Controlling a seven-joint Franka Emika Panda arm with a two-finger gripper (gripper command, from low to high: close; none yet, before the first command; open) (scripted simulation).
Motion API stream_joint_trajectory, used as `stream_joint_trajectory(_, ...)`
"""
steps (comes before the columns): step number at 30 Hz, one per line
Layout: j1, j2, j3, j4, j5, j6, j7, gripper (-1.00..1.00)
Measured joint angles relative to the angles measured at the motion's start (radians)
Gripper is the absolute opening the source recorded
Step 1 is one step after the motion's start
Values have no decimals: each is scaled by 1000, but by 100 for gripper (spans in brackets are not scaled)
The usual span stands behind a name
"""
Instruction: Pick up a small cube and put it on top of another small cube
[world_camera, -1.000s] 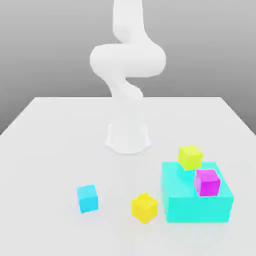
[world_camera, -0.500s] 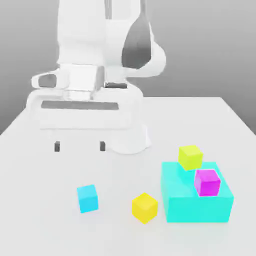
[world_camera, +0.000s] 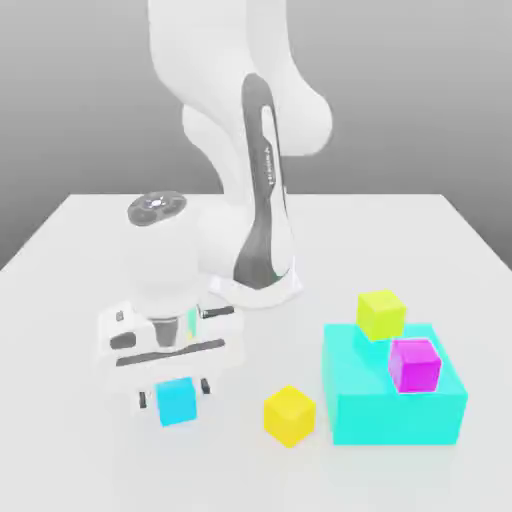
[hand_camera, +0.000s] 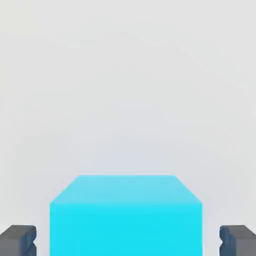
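With the hand wide and straddling the small blue cube at the worktop's near left, you're mid-grasp: next, squeeze.

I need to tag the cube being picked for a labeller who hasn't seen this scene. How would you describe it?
Start at the big cyan block on the white table; go past the yellow cube toward the exterior view's left. The small blue cube sits there between the open gripper fingertips, the only blue small one.
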Motion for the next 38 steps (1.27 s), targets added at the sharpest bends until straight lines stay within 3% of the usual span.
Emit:
stream_joint_trajectory(5,12,-28,-16,-6,-17,-23,13,-100)
stream_joint_trajectory(10,54,-199,-98,-39,-168,-159,125,-100)
stream_joint_trajectory(13,71,-308,-61,-53,-210,-253,215,-100)
stream_joint_trajectory(28,489,-857,363,-71,35,-773,800,-100)
stream_joint_trajectory(30,517,-861,398,-83,59,-765,836,-100)
stream_joint_trajectory(34,517,-751,438,-122,79,-617,848,-100)
stream_joint_trajectory(35,516,-721,446,-132,82,-576,850,100)
stream_joint_trajectory(38,516,-721,446,-132,82,-576,849,100)
